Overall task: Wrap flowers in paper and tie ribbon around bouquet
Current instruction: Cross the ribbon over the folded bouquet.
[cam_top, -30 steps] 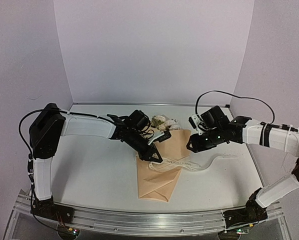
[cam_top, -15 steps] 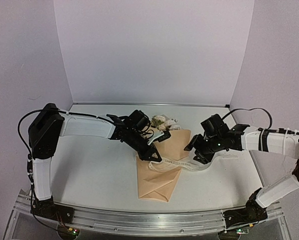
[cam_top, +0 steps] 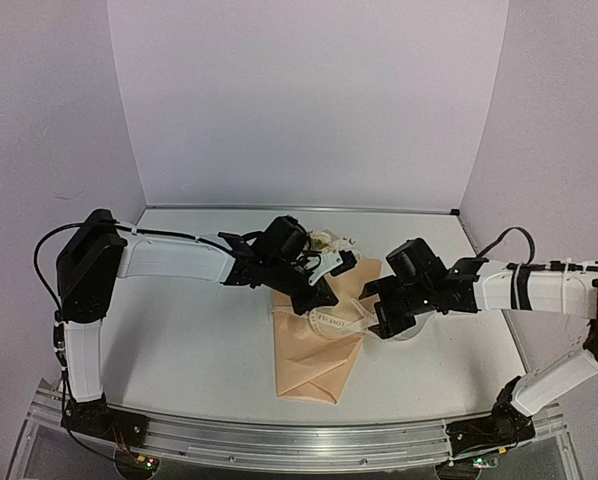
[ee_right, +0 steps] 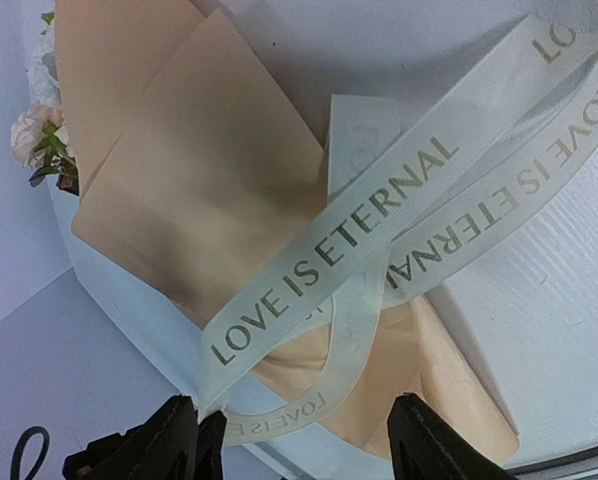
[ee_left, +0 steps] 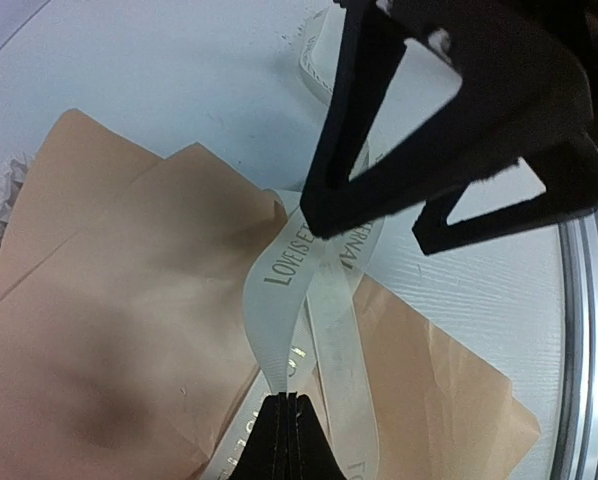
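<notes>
The bouquet (cam_top: 314,365) lies on the table as a tan paper (ee_left: 129,330) cone. Its flowers (cam_top: 327,240) show at the far, wide end, and a pink rose with leaves (ee_right: 39,140) is at the frame's left edge. The cream ribbon (ee_left: 299,290), printed "LOVE IS ETERNAL" (ee_right: 329,250), crosses the cone in a raised loop (cam_top: 334,322). My left gripper (ee_left: 289,440) is shut on the ribbon just above the cone (cam_top: 327,297). My right gripper (ee_right: 299,440) is open, its fingers either side of the loop, just right of the cone (cam_top: 377,312). Its black fingers (ee_left: 449,120) hang over the ribbon.
The white table (cam_top: 189,330) is bounded by lilac walls behind and at both sides. An aluminium rail (cam_top: 279,440) runs along the near edge by the arm bases. A ribbon tail trails right of the cone, under the right arm (cam_top: 409,332).
My right gripper has swung left and down to the ribbon and opened wider. The left gripper has shifted right and farther back, pulling the ribbon into a loop.
</notes>
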### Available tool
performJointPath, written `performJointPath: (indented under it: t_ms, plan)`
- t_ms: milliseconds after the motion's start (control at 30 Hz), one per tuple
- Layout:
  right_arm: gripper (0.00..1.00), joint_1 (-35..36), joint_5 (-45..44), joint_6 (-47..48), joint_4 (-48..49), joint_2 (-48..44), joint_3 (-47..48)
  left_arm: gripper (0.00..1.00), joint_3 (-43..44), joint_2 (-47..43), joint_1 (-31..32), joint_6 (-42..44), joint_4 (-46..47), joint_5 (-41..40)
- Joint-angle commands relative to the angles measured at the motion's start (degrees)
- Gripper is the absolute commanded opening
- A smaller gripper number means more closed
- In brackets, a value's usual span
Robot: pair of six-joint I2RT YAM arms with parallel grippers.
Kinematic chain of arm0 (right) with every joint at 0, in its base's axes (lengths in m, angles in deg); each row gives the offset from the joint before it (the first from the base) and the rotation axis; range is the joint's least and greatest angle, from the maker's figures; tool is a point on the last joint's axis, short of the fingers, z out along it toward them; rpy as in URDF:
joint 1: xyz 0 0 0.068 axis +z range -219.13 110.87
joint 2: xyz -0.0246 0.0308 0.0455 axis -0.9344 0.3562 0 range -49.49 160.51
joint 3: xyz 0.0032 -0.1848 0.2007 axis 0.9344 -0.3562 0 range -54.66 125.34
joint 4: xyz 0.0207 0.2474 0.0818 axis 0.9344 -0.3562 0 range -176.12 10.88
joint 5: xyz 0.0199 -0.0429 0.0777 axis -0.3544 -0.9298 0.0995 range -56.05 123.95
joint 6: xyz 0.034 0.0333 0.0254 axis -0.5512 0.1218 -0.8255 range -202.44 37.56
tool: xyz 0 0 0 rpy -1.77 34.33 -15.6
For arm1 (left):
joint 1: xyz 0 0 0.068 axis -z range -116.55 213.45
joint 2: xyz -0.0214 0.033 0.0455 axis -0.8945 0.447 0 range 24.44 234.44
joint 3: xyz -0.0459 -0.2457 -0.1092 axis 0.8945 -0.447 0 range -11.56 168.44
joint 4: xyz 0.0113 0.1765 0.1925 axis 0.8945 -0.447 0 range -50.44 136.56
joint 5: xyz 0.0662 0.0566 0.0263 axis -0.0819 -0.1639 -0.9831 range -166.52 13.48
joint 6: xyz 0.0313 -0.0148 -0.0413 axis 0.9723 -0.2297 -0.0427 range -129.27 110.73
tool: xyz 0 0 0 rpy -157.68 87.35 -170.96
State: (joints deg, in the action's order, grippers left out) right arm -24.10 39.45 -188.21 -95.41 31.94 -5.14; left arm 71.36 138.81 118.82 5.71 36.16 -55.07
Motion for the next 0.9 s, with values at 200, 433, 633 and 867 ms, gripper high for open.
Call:
performJointPath:
  t_ms: [200,433,633,867]
  plan:
    - [0.76,1.00,-9.18,-8.79,4.21,2.59,0.95,0.00,-0.40,-4.37,3.09,6.53,5.42,-3.41]
    - [0.77,1.02,-9.39,-11.12,7.60,5.73,2.31,0.00,-3.30,-5.90,4.02,7.59,6.70,-4.72]
    - [0.66,0.95,-10.20,-12.41,8.70,6.75,0.99,0.00,-4.90,-6.95,4.39,7.96,8.10,-5.60]
    - [0.25,0.88,-9.91,-11.95,12.53,8.14,-0.25,0.00,-6.16,-7.40,4.40,7.17,8.03,-5.96]
